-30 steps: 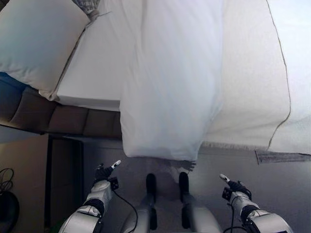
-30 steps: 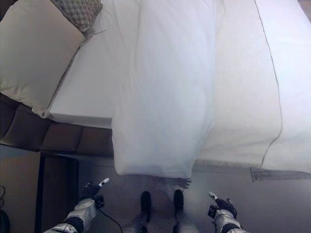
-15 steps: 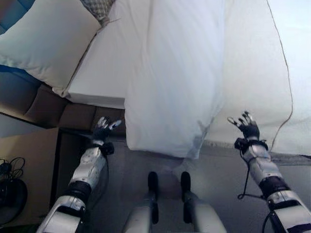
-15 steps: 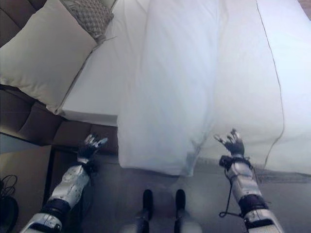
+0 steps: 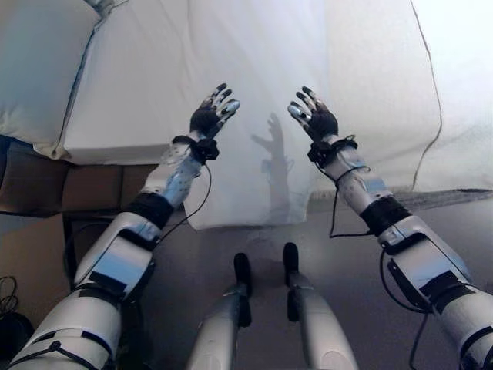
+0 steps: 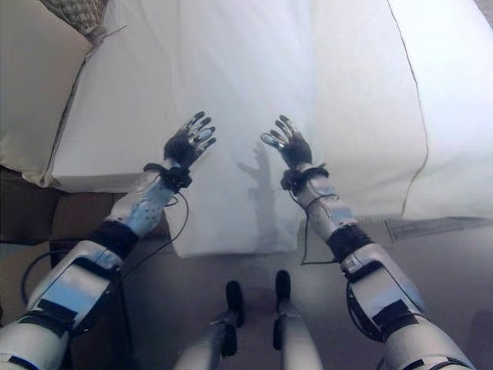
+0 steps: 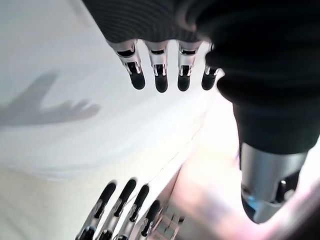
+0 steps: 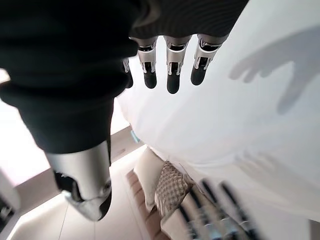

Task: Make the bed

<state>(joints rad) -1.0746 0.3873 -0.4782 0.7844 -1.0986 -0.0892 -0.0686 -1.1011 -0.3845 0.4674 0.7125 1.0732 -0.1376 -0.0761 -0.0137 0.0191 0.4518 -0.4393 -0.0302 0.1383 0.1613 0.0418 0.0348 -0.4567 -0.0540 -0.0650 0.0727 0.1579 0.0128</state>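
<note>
Both my hands are raised over the near edge of the bed (image 5: 139, 131), palms turned toward each other, with nothing in either. My left hand (image 5: 209, 116) has its fingers (image 7: 160, 75) straight and spread; my right hand (image 5: 314, 117) matches it, fingers (image 8: 171, 70) fanned out and apart from the cloth.

The thing to deal with is the folded white duvet (image 5: 262, 69). It lies directly ahead of me and between my two hands, its long axis running from the near edge of the mattress, where its end hangs over toward the floor, away to the far side of the bed. My hands stand on either side of that strip, the left near its left edge and the right near its right edge, about equally close, so I judge the next move is for both together: come down onto the strip and take its edges to open it out sideways.

To the left sits a white pillow (image 5: 35, 69), with a patterned cushion (image 6: 77, 14) beyond it. To the right lies a flat white sheet (image 5: 385, 85) with a dark seam line.

The far end of the duvet is cut off. I cannot tell how many layers the fold holds, nor which edge is free.
</note>
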